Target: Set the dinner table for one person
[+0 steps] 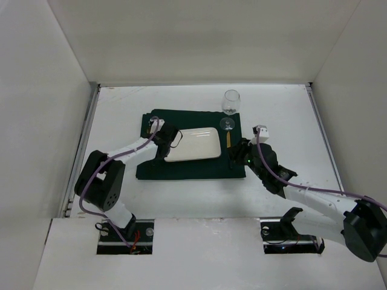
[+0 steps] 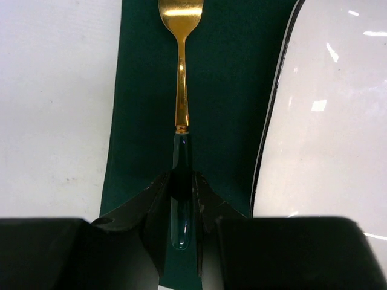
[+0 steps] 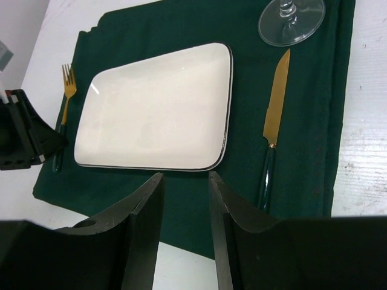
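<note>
My left jaws are clamped on the fork [image 2: 181,90] by its dark handle, just left of the plate [image 2: 326,121] over the cloth [image 2: 230,72]. I'd say keep it parallel to the plate's edge and let go gently so it doesn't skew. Right jaws are open and empty off the plate's right side, and the cloth [image 1: 278,115] spreads out under and all around the plate.
</note>
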Controlling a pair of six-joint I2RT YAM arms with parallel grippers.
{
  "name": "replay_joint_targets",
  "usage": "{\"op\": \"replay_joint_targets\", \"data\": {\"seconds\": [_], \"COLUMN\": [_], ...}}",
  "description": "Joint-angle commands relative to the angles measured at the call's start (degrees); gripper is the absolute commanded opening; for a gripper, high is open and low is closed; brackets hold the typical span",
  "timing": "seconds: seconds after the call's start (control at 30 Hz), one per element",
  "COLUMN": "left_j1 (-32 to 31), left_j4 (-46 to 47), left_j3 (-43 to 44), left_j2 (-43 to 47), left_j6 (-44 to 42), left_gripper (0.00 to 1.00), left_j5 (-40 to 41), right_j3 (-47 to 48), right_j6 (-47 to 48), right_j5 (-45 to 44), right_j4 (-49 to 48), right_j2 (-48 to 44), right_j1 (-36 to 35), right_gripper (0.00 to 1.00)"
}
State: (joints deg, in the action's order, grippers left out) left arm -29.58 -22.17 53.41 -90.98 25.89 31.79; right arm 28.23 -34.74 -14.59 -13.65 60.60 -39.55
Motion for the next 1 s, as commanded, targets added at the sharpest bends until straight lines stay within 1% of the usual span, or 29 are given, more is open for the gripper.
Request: {"op": "replay_joint_targets", "data": {"seconds": [0.0,0.13,0.37,0.43,0.53,0.6,0.7,0.83,0.87,0.97], "left_j1": [0.45,0.71,-0.08,-0.52,-0.78,-0.96,-1.04,-2.54,-2.63,-2.45], "left_j4": [0.38,0.82,-0.41,-0.50,-1.38,-1.29,-1.47,-0.77,-0.59,1.60], "left_j3": [1.35,1.44,0.65,0.47,0.99,1.08,1.79,1.79,1.53,-0.75], "left_j2": [-0.51,-1.65,-2.62,-2.71,-2.63,-1.31,1.76,9.57,11.16,18.53], "left_j6": [-2.25,-2.42,-2.33,-2.42,-2.51,-2.42,-1.72,0.55,1.52,5.04], "left_gripper": [0.14,0.16,0.23,0.27,0.29,0.32,0.33,0.35,0.35,0.35], "left_j5": [0.64,0.82,2.40,3.71,5.12,6.70,7.23,7.85,7.67,6.62], "right_j3": [-0.19,-0.19,-0.19,-0.02,-0.37,-0.28,-0.45,-0.72,-0.98,-1.95], "right_j6": [-0.50,-0.59,-0.77,-0.50,-0.85,-0.85,-0.85,-1.03,-1.03,-1.90], "right_j5": [-0.18,-0.18,-0.09,-0.09,-0.26,-0.09,-0.35,-0.70,-0.96,-2.37], "right_j4": [-2.79,-2.87,-2.87,-2.61,-2.87,-2.79,-2.96,-3.05,-3.22,-3.75], "right_j2": [-0.66,-0.31,0.40,0.14,-0.22,-0.13,-0.31,-0.57,-0.92,-1.88], "right_j1": [0.92,1.10,1.28,1.01,1.45,1.54,1.62,1.72,1.80,2.77], "right_gripper": [0.41,0.41,0.41,0.41,0.41,0.41,0.42,0.41,0.38,0.22]}}
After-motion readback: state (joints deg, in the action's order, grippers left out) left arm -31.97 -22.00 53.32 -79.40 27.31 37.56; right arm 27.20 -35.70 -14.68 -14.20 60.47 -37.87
